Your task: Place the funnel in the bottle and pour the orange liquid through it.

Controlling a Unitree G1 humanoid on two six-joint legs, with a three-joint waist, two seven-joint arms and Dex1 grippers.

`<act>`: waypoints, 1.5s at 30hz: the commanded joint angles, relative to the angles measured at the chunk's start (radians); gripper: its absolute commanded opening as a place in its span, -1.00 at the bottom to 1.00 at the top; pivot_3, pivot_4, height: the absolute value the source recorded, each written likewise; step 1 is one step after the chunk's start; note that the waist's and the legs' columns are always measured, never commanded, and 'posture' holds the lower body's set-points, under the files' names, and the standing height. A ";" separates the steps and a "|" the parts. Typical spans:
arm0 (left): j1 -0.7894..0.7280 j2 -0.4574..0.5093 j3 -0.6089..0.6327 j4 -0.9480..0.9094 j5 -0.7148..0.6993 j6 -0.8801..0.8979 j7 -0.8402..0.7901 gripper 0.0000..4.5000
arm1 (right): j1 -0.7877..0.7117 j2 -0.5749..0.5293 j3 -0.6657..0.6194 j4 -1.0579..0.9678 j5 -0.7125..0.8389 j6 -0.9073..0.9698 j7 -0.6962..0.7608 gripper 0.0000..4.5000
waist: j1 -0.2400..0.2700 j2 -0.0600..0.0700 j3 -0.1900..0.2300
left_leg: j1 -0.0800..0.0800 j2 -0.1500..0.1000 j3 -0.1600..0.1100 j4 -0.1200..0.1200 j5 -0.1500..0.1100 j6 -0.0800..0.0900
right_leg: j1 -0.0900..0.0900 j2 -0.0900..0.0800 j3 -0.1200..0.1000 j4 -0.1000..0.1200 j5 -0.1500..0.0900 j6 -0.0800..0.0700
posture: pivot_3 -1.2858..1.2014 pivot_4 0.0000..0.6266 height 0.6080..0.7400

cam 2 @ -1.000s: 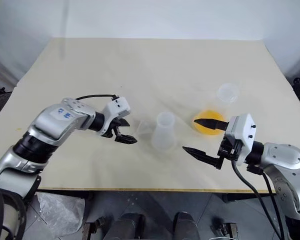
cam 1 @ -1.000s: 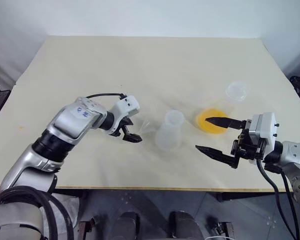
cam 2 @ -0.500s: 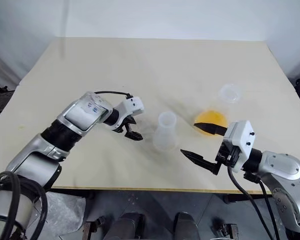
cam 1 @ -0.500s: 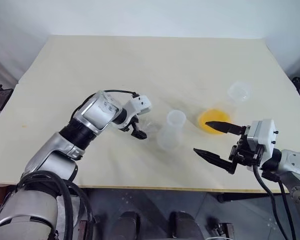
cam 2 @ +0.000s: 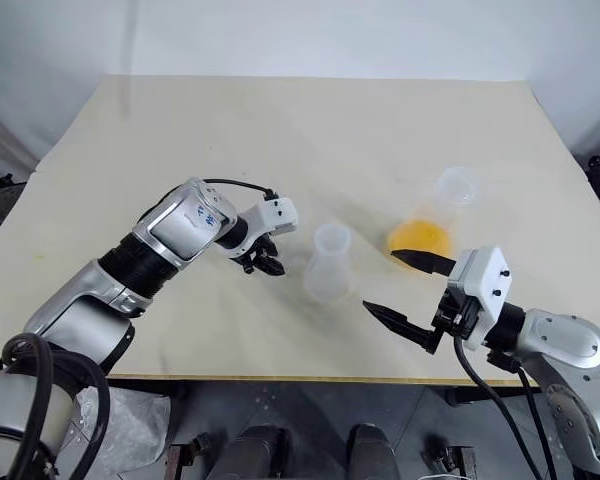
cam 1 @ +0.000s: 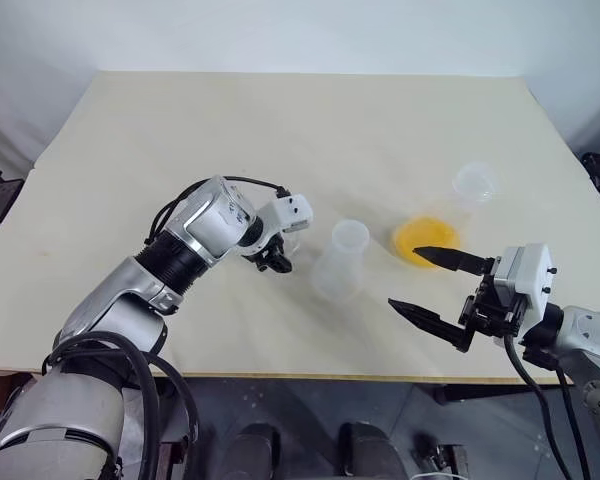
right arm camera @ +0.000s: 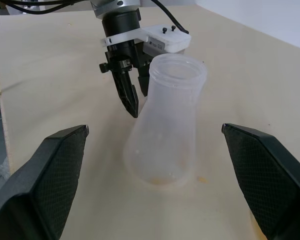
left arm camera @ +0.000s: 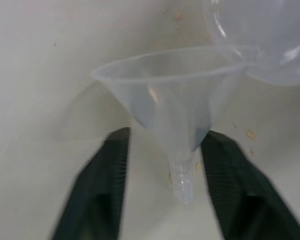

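Left gripper straddles funnel stem — contact unclear; right gripper wide, empty.

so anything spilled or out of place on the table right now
Small orange-brown specks dot the table around the funnel and at the foot of the bottle, like dried droplets. The orange liquid itself sits contained in its flask.

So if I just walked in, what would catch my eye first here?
Probably the orange liquid, the one bright spot, in a flask on the table's right. Next, the left end effector, its fingers either side of a clear funnel beside the empty bottle mid-table.
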 commanded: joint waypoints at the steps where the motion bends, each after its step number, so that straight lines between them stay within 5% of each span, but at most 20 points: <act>1: -0.011 -0.004 0.004 -0.033 0.017 0.005 -0.019 -0.53 | 0.007 -0.001 -0.039 -0.038 0.007 -0.017 -0.008 1.00 | 0.000 0.000 0.000 | 0.000 0.000 0.000 0.000 0.000 0.000 | 0.000 0.000 0.000 0.000 0.000 0.000 | 0.03 -0.52 1.00; 4: -0.005 0.003 0.018 -0.036 0.019 -0.001 -0.024 -0.92 | 0.010 -0.001 -0.041 -0.042 0.004 -0.018 -0.012 1.00 | 0.000 0.000 0.000 | 0.000 0.000 0.000 0.000 0.000 0.000 | 0.000 0.000 0.000 0.001 0.000 0.000 | 0.03 -0.52 1.00; 9: 0.007 0.023 0.069 -0.034 0.009 -0.018 -0.020 -0.93 | 0.010 -0.003 -0.046 -0.044 0.004 -0.018 -0.016 1.00 | 0.000 0.000 0.000 | 0.000 0.000 -0.001 0.001 0.000 0.000 | 0.000 0.000 0.000 0.003 0.000 0.000 | 0.03 -0.52 1.00; 21: 0.067 0.071 0.508 -0.009 -0.163 -0.236 -0.004 -0.93 | -0.005 -0.003 -0.053 -0.016 -0.014 -0.031 -0.015 1.00 | -0.001 0.000 0.000 | 0.000 0.002 -0.001 0.003 0.000 0.000 | -0.001 -0.001 0.000 0.004 0.000 0.000 | 0.03 -0.52 1.00; 29: 0.146 -0.065 0.758 -0.073 -0.382 -0.553 -0.049 -0.93 | -0.062 -0.001 -0.029 0.034 -0.035 -0.050 0.005 1.00 | 0.001 0.000 0.000 | -0.002 0.001 -0.003 0.007 0.000 0.001 | -0.001 -0.002 -0.002 0.005 0.000 0.000 | 0.03 -0.52 1.00; 38: 0.224 -0.164 0.750 -0.188 -0.530 -0.642 -0.168 -0.93 | -0.103 0.014 -0.007 0.077 -0.035 -0.061 0.024 1.00 | -0.002 0.000 0.000 | -0.003 0.001 -0.003 0.008 -0.001 0.001 | -0.001 -0.001 -0.003 0.006 0.000 0.000 | 0.03 -0.52 1.00; 45: 0.280 -0.182 0.645 -0.201 -0.503 -0.660 -0.228 -0.93 | -0.119 0.022 0.009 0.095 -0.046 -0.067 0.033 1.00 | -0.003 0.000 0.000 | -0.002 0.001 -0.003 0.009 -0.001 0.001 | -0.001 -0.001 -0.002 0.007 0.000 0.000 | 0.03 -0.52 1.00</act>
